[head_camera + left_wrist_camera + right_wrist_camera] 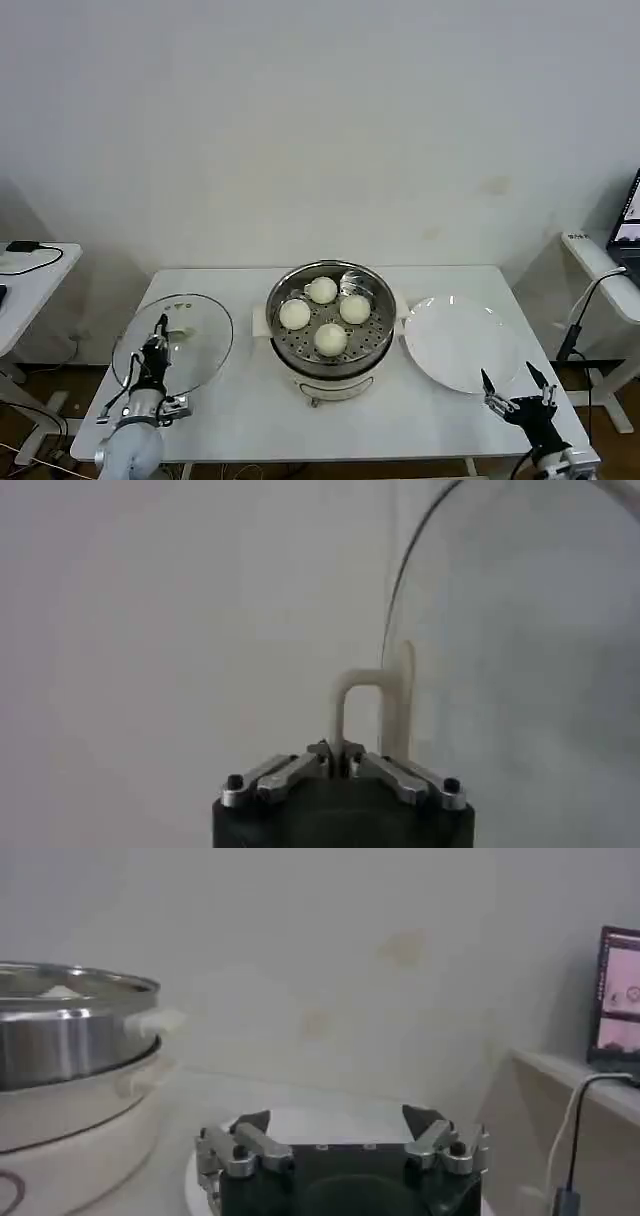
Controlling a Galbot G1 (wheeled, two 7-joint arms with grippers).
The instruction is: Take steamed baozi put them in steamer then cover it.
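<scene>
Baozi (322,290), four in number, are seen lying on the perforated tray inside the steamer (331,362), which is set at the middle of the white table (260,410). One bun is placed toward the wall, two at the sides, and one (331,339) nearest the robot. The cover (200,340), a clear glass lid with a metal rim, is held in the air above the table's left part, well apart from the steamer and tilted rather than flat. Its pale handle (372,712) is pinched by the left gripper (158,338), whose fingers are pressed together on it, as is shown in the left wrist view. A flat white plate (455,345) is positioned just beside the steamer on the right. The right gripper (514,385) is held near the table's front right corner, just beside the plate's near rim, with its fingers (428,1120) spread apart and nothing between them.
</scene>
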